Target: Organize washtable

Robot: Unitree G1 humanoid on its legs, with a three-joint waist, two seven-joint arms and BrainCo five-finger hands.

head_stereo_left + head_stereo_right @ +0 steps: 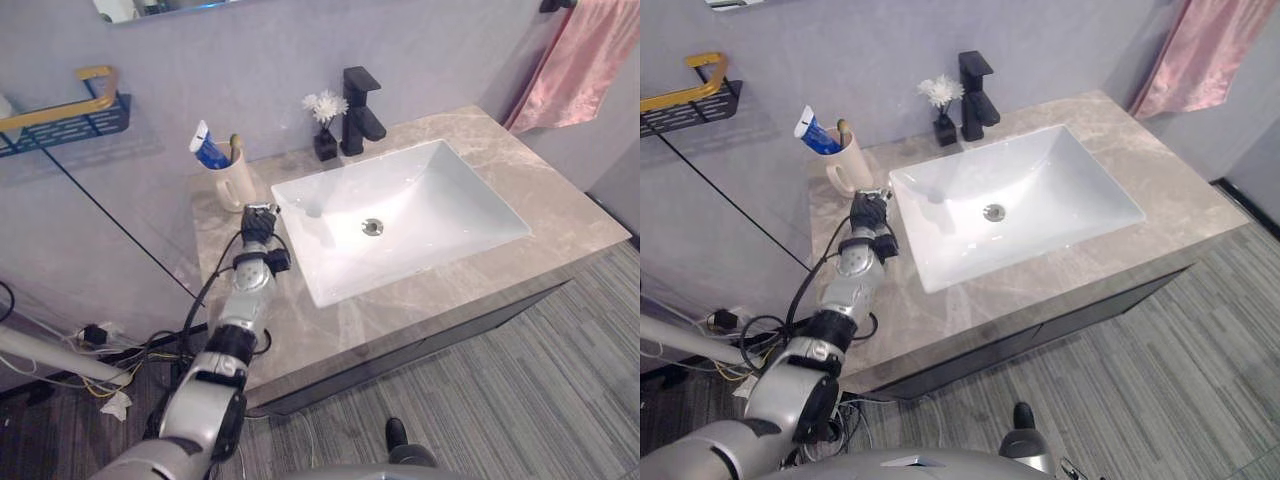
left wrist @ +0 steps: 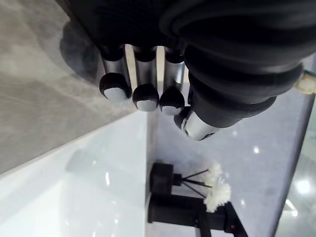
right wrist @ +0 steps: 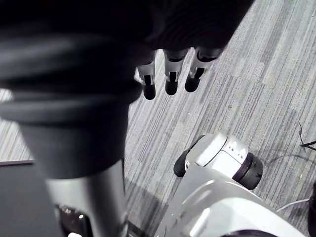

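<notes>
Though beside the cream mug (image 1: 238, 186) — blue tube (image 1: 207, 152) inside — left robot hand (image 1: 258, 224) curled, empty; right robot hand (image 3: 171, 78) relaxed.

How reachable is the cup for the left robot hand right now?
Likely yes, within reach: the left robot hand is over the counter just short of the cup, with only bare counter between them.

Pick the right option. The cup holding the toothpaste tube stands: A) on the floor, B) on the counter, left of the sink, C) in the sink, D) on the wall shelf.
B: the cup stands on the counter, left of the sink, just beyond the left robot hand.
</notes>
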